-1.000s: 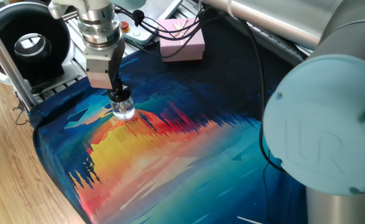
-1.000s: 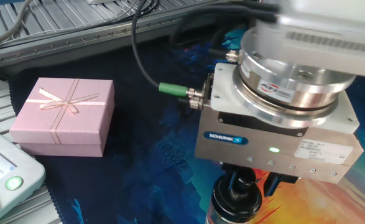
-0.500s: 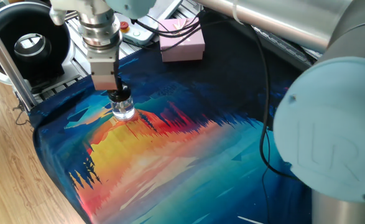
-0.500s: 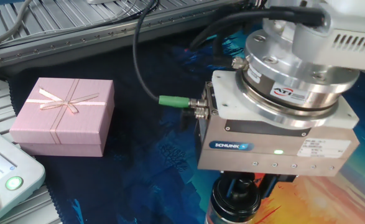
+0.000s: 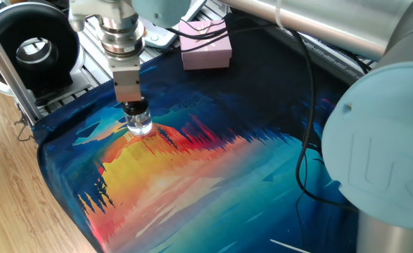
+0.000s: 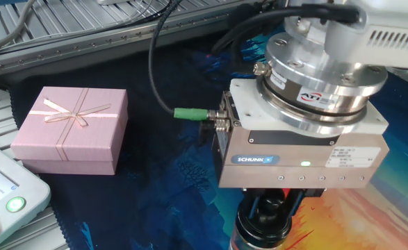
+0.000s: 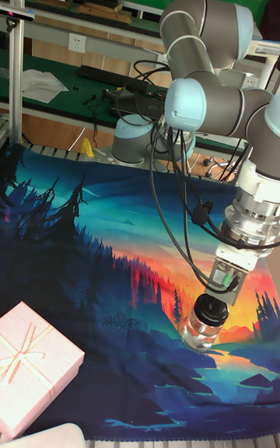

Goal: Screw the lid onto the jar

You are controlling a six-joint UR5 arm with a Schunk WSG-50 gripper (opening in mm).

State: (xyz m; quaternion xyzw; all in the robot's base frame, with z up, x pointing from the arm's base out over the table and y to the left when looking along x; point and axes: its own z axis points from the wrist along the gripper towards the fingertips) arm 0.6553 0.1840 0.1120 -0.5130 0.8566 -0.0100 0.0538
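The jar (image 5: 141,126) is a tiny clear glass bottle standing upright on the colourful mat, also visible in the tall fixed view (image 7: 199,334). The black lid (image 5: 136,112) sits on its neck, seen too in the other fixed view (image 6: 263,222) and the tall fixed view (image 7: 210,311). My gripper (image 5: 134,107) comes straight down from above and is shut on the lid, one finger on either side. In the other fixed view most of the lid shows below the gripper body, and the jar lies below the frame's edge.
A pink gift box (image 5: 205,48) stands at the mat's back edge, well away from the jar. A control box with lit buttons (image 6: 2,201) sits beside it. A black round device (image 5: 30,49) stands behind the metal frame at the left. Cables hang from the wrist.
The gripper body has turned about its vertical axis while staying shut on the lid. The jar stands in the same spot.
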